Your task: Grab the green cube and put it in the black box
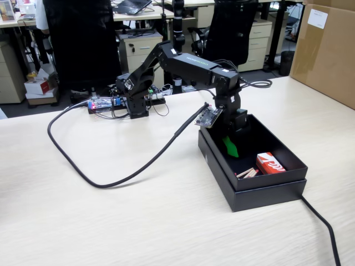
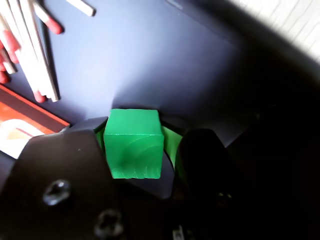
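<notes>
In the wrist view the green cube sits between my gripper's two jaws, with the black jaw on its left and the green-lined one on its right. The jaws are shut on it. Right behind the cube is the dark floor of the black box. In the fixed view the arm reaches down into the black box, and the gripper is low inside its left half. There the cube cannot be told apart from the green fingertip.
Inside the box lie a red-and-white packet and several red-tipped matchsticks. A big brown carton stands at the back right. A thick black cable loops across the table, and another runs from the box.
</notes>
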Robot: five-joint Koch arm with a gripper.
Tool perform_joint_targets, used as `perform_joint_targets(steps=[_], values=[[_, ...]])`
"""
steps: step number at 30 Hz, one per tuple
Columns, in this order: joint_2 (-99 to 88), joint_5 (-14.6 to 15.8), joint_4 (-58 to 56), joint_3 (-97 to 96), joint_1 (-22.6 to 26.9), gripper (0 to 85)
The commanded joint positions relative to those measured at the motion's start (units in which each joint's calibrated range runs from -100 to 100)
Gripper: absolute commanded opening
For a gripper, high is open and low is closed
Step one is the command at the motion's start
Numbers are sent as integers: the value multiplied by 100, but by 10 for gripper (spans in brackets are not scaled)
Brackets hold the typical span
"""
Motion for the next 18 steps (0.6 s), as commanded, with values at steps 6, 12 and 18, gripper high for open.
perform_joint_targets(steps=[6, 12, 18], values=[[-770, 20, 19, -118, -34, 460], [-3340, 54, 123, -272, -244, 477], [-6507, -24, 131, -1886, -742, 476]])
